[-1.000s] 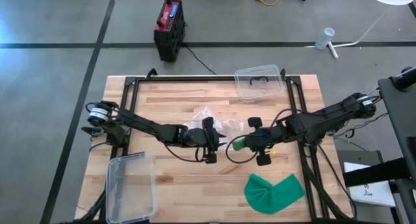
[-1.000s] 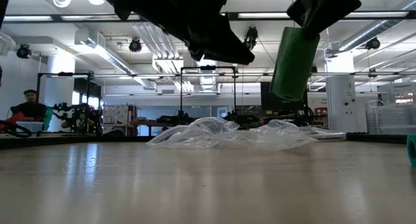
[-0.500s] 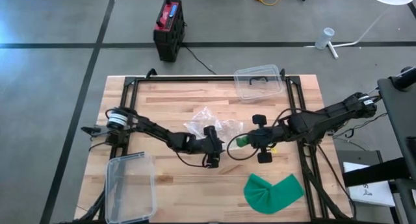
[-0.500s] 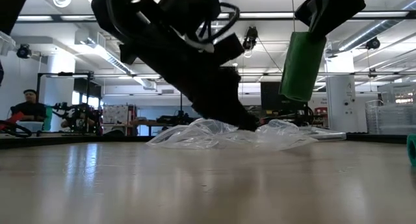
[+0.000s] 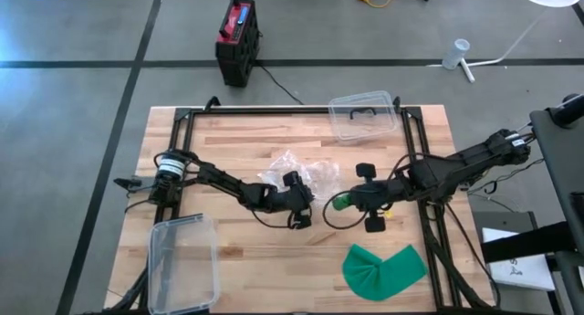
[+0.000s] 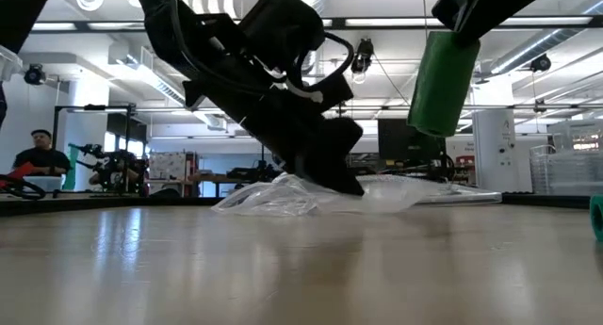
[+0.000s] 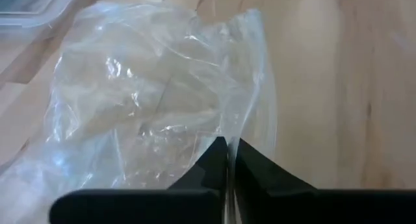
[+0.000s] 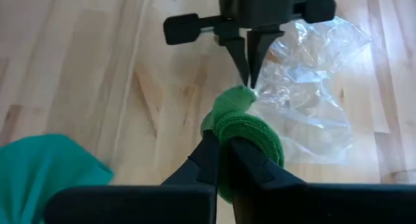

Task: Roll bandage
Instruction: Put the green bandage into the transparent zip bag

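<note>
Your table (image 5: 228,137) has a clear plastic bag (image 5: 306,173) in the middle. Your left gripper (image 7: 229,160) sits at the bag's 6 o'clock edge, fingers pinched on the plastic, I think to hold it steady. Your right gripper (image 8: 221,152) squeezes the rolled green bandage (image 8: 247,130), held up at the bag's 3 o'clock.

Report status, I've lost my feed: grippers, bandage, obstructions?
Left gripper shut on plastic bag, down at table. Right gripper shut on green bandage roll, held aloft. Loose green bandage lies near table edge. Nothing blocking.
</note>
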`<action>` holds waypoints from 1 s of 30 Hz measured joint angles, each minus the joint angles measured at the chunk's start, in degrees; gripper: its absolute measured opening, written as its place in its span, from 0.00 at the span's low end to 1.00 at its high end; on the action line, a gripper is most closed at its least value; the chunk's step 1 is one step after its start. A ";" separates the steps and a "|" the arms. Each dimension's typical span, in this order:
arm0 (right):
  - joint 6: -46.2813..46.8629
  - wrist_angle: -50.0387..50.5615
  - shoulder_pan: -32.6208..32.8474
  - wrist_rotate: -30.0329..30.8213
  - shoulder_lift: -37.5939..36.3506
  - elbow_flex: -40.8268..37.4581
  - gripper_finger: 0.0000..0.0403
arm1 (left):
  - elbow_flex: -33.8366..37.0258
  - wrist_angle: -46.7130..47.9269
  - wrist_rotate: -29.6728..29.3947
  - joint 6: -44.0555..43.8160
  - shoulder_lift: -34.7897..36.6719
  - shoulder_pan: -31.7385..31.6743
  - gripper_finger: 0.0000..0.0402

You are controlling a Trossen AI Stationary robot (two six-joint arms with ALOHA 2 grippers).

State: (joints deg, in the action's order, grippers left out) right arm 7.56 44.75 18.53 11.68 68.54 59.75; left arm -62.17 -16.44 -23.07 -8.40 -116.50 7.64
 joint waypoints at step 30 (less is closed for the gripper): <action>-1.72 0.53 13.49 27.37 -1.65 -0.31 0.02 | -20.28 17.49 10.37 -22.13 2.94 -5.48 0.00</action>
State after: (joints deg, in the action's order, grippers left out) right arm 5.83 45.29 32.01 39.05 66.89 59.44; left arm -82.46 1.05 -12.70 -30.53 -113.56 2.17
